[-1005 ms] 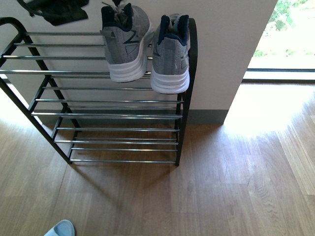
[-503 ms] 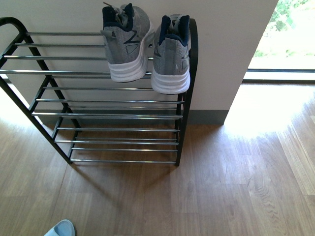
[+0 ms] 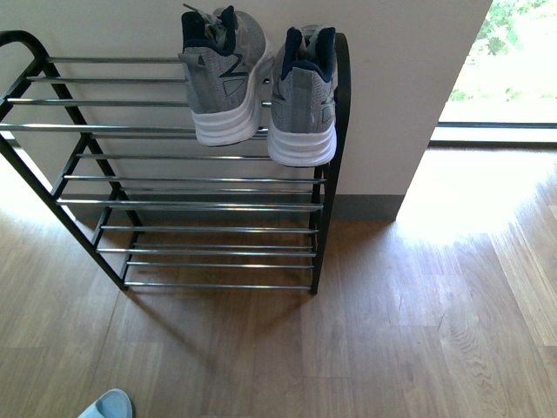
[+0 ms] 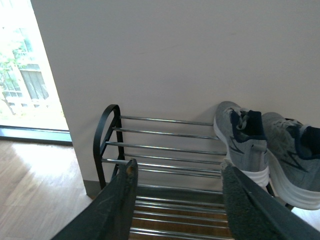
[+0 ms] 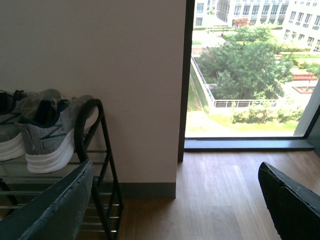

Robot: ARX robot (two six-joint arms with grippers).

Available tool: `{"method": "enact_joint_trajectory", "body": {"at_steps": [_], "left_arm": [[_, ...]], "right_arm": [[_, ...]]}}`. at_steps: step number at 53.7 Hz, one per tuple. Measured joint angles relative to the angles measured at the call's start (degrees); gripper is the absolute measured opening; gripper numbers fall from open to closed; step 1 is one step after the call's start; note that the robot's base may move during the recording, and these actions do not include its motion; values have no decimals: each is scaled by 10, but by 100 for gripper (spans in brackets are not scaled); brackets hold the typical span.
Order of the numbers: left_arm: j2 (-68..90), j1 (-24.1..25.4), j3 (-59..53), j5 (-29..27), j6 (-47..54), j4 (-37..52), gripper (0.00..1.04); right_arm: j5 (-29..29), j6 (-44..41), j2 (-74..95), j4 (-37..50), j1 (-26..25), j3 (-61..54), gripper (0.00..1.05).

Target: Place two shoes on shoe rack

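Observation:
Two grey knit sneakers point(image 3: 224, 78) point(image 3: 301, 96) with navy lining and white soles rest side by side on the top shelf of the shoe rack point(image 3: 174, 178), at its right end, heels toward me. They show also in the left wrist view point(image 4: 242, 145) and the right wrist view point(image 5: 47, 132). A light blue slide sandal point(image 3: 106, 406) lies on the floor at the front left. My left gripper point(image 4: 177, 172) is open and empty, facing the rack. My right gripper point(image 5: 175, 172) is open and empty, off the rack's right end. Neither arm shows in the front view.
The rack stands against a white wall point(image 3: 400, 78) on a wooden floor point(image 3: 418, 322). A large window point(image 5: 250, 70) at floor level lies to the right of the wall corner. The rack's lower shelves and left half hold nothing.
A dark gripper that showed at the top left of the front view a second ago has moved out of that view. The sneakers have not moved.

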Motion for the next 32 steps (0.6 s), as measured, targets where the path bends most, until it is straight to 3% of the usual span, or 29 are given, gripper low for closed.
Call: {"method": "enact_joint_trajectory", "body": {"at_steps": [8, 11, 32], "left_arm": [[-45, 26, -34, 29, 12, -8, 14], [-66, 66, -45, 77, 13, -18, 1], [-163, 82, -83, 82, 16, -77, 1]], "right_arm": [[0, 0, 0, 0, 0, 0, 96], [0, 0, 0, 0, 0, 0, 96], [0, 0, 0, 0, 0, 0, 96]]}}
